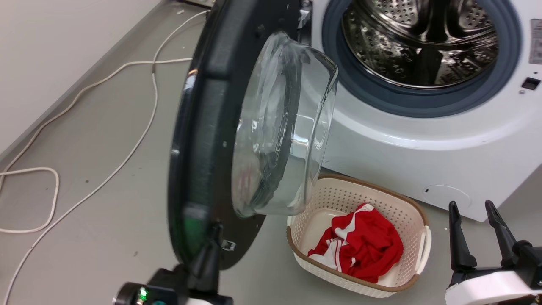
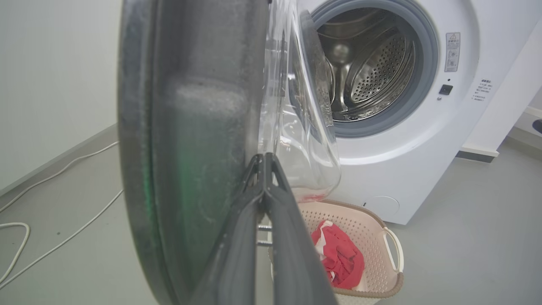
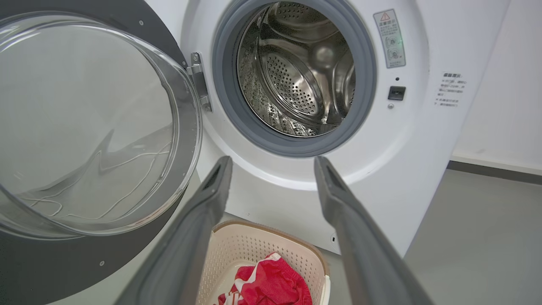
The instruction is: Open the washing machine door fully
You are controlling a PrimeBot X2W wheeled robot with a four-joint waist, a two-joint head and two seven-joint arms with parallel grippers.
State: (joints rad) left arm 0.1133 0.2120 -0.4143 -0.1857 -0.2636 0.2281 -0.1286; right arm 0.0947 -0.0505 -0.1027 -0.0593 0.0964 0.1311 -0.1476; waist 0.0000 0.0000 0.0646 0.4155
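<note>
1. First, nearest: left claw (image 1: 210, 237), its two dark fingers pressed together with no gap, tips resting against the lower inner edge of the washing machine door (image 1: 203, 127).
2. Right claw (image 1: 471, 205), low on the right, fingers spread apart, holding nothing and well clear of the door.
3. Washing machine door: round black disc with a bulging clear glass bowl (image 1: 288, 127). It is swung out from the hinge on the left of the opening and stands roughly square to the machine's front.
4. Cream perforated basket (image 1: 406, 220) on the floor, below the glass bowl and just before the machine; red and white cloth (image 1: 364, 245) inside.
5. White washing machine (image 1: 423, 152), opening uncovered, with a grey-blue rubber ring around the steel drum (image 1: 423, 38).
6. White cable (image 1: 169, 60) lying along the grey floor on the left.
</note>
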